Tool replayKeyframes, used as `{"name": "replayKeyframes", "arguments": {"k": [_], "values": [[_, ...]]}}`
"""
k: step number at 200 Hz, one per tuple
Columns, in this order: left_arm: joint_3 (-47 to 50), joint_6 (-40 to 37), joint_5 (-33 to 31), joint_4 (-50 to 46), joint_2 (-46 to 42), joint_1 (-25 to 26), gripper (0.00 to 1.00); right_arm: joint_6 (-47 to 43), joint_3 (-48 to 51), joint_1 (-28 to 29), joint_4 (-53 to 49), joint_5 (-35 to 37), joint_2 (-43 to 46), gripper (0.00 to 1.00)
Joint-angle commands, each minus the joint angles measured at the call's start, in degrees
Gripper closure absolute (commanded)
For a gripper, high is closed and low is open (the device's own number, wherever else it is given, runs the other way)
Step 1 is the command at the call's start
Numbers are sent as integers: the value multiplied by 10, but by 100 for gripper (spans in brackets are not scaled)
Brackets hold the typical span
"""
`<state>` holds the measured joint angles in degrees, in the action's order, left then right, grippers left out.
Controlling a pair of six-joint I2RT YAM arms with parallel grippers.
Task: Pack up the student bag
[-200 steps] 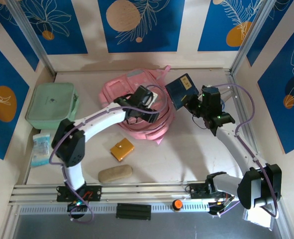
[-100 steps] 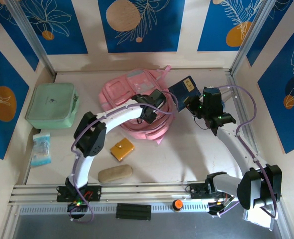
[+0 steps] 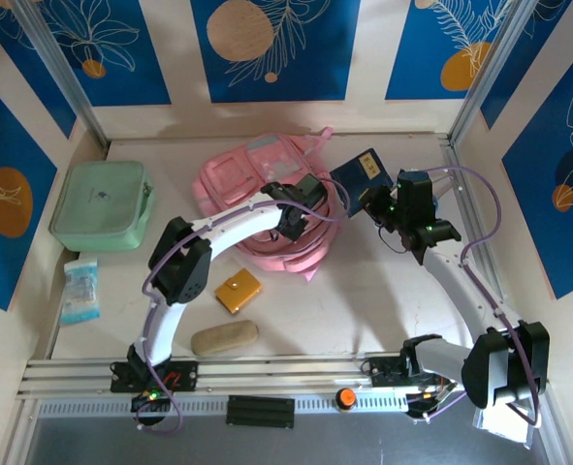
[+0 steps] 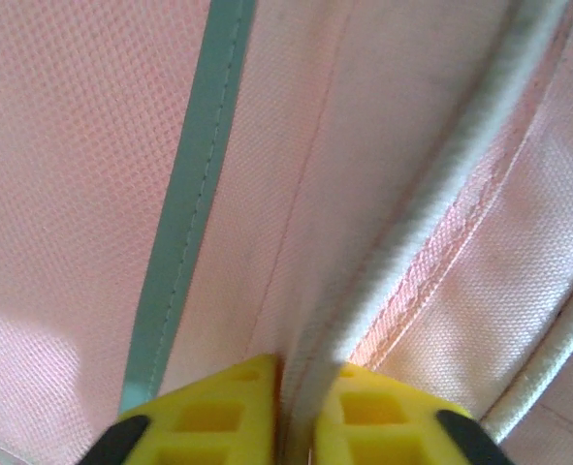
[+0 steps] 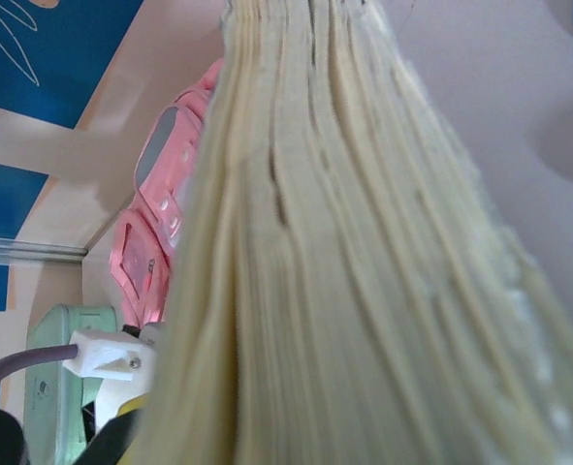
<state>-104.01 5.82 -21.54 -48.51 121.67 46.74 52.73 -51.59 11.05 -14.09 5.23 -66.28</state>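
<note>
The pink student bag (image 3: 236,179) lies flat at the back middle of the table. My left gripper (image 3: 302,210) is over its right side, shut on a pale piped edge of the bag. In the left wrist view the yellow fingertips (image 4: 218,417) pinch that piping (image 4: 431,194) against pink fabric (image 4: 73,145). My right gripper (image 3: 375,201) is just right of the bag, shut on a dark blue book (image 3: 364,172) held tilted above the table. The book's cream page edges (image 5: 364,242) hide its fingers in the right wrist view, with the bag (image 5: 155,203) beyond.
A mint green zip case (image 3: 102,205) sits at the left wall, with a blue and white packet (image 3: 79,291) in front of it. An orange box (image 3: 238,291) and a tan oblong pouch (image 3: 224,337) lie near the front. Walls enclose three sides.
My left gripper moved down onto the bag and closed on its piped edge. The right gripper shifted the book slightly right and stayed shut.
</note>
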Motion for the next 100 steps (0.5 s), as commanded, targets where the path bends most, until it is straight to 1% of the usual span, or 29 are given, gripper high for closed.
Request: {"name": "replayKeyframes", "arguments": {"k": [1, 32, 64, 82, 100], "values": [[-13, 9, -20, 3, -52, -3, 92, -7, 6, -6, -2, 23, 24, 100], [-4, 13, -32, 23, -93, -10, 100, -6, 12, -9, -26, 41, 48, 100], [4, 25, -38, 53, -134, -26, 100, -4, 31, -11, -63, 52, 81, 100], [6, 28, -29, 75, -152, -34, 100, -3, 44, -11, -77, 35, 94, 100], [4, 28, -19, 96, -163, -42, 100, -2, 59, -9, -70, -8, 97, 100]]}}
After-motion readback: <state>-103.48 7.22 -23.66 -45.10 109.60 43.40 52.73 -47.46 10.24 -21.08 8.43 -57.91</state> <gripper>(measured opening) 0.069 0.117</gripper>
